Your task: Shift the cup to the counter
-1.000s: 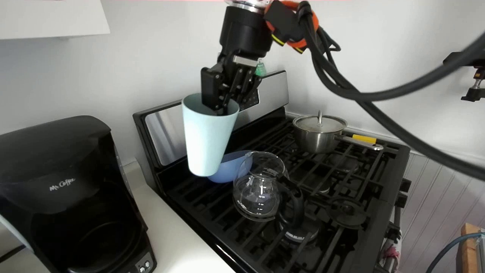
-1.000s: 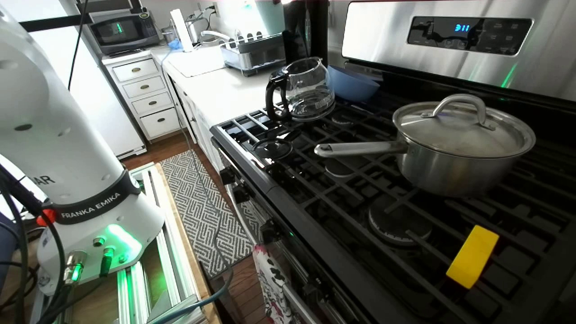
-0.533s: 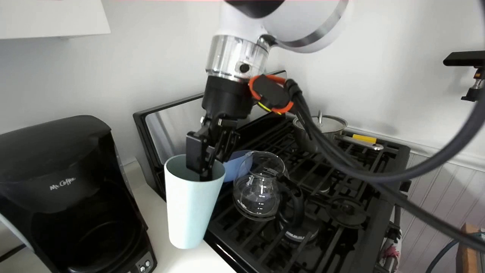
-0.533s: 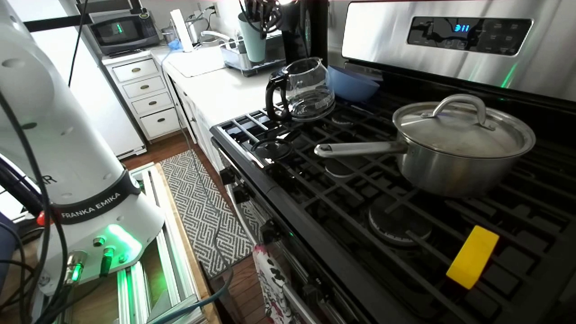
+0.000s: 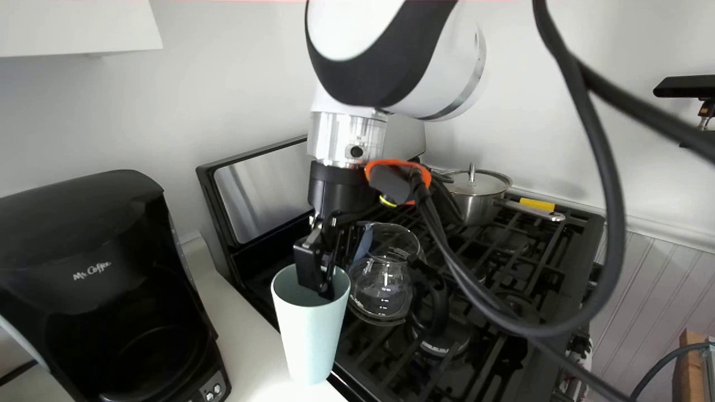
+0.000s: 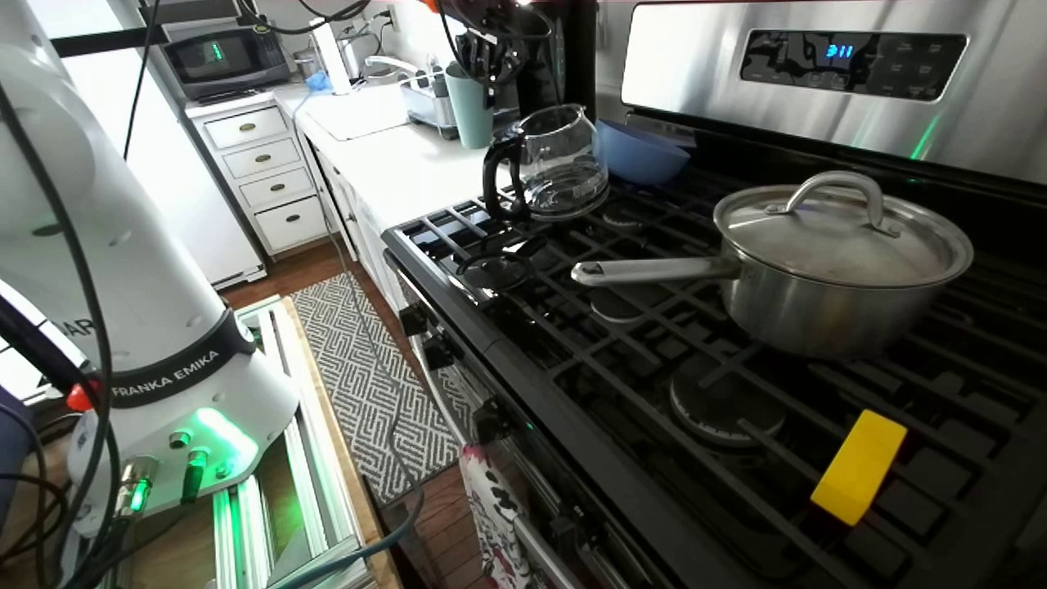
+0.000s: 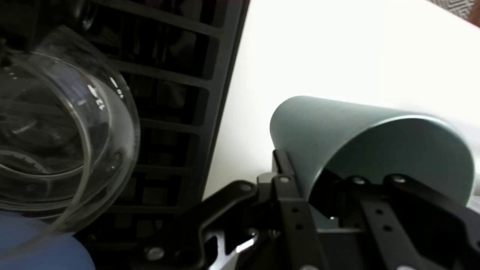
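The pale teal cup (image 5: 313,343) shows in both exterior views (image 6: 471,110) and in the wrist view (image 7: 318,120). My gripper (image 5: 327,279) is shut on the cup's wall at the rim, with one finger inside and the other outside (image 7: 284,165). The cup hangs nearly upright, mouth up, over the off-white counter (image 5: 246,340) close to the stove's edge. The counter also shows in the other views (image 6: 425,159) (image 7: 318,48). I cannot tell whether the cup's base touches the counter.
A black coffee maker (image 5: 95,268) stands on the counter. The stove (image 5: 391,346) holds a clear glass pot (image 6: 556,168), a blue bowl (image 6: 642,155), a lidded saucepan (image 6: 834,311) and a yellow block (image 6: 859,466). A dish rack (image 6: 429,106) stands farther along the counter.
My gripper has carried the cup down from high over the stove side to low over the counter. In the last half second it also shifted slightly and the cup became more upright.
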Controlling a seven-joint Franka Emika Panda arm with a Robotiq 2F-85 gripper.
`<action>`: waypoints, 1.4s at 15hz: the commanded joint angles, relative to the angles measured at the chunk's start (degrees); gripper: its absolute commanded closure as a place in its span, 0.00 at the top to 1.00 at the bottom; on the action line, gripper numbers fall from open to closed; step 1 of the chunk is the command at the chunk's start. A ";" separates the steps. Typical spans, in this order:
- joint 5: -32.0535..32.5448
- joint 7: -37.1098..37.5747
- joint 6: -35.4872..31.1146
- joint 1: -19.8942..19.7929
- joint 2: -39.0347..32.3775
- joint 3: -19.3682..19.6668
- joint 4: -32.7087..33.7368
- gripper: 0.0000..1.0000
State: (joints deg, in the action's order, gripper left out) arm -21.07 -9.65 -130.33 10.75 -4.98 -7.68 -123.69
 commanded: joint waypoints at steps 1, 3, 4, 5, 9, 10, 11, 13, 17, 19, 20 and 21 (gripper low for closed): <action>9.36 7.09 -1.21 0.45 -4.69 -0.98 2.34 0.02; 12.55 9.32 -2.06 0.83 -6.74 -1.25 3.13 0.02; 13.39 10.01 -2.76 1.01 -7.81 -1.38 3.83 0.02; 13.77 10.29 -3.38 1.13 -8.70 -1.55 4.45 0.02; 14.34 11.60 -7.44 1.68 -11.99 -2.07 6.74 0.02; 14.55 11.92 -8.08 1.86 -12.77 -2.04 7.26 0.02; 14.68 12.14 -8.45 2.00 -13.53 -2.04 7.79 0.02; 15.07 12.67 -8.03 2.22 -15.16 -1.99 8.97 0.02; 15.41 13.55 -7.15 2.64 -16.98 -1.90 10.55 0.35; 15.44 14.03 -6.93 2.80 -17.14 -1.83 10.98 0.47; 15.30 14.06 -6.81 2.78 -16.83 -1.89 10.97 0.54; 14.55 13.54 -6.63 2.44 -15.49 -2.25 10.31 0.62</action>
State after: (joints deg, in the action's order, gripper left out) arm -7.40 2.29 -138.11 13.13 -21.43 -9.57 -114.14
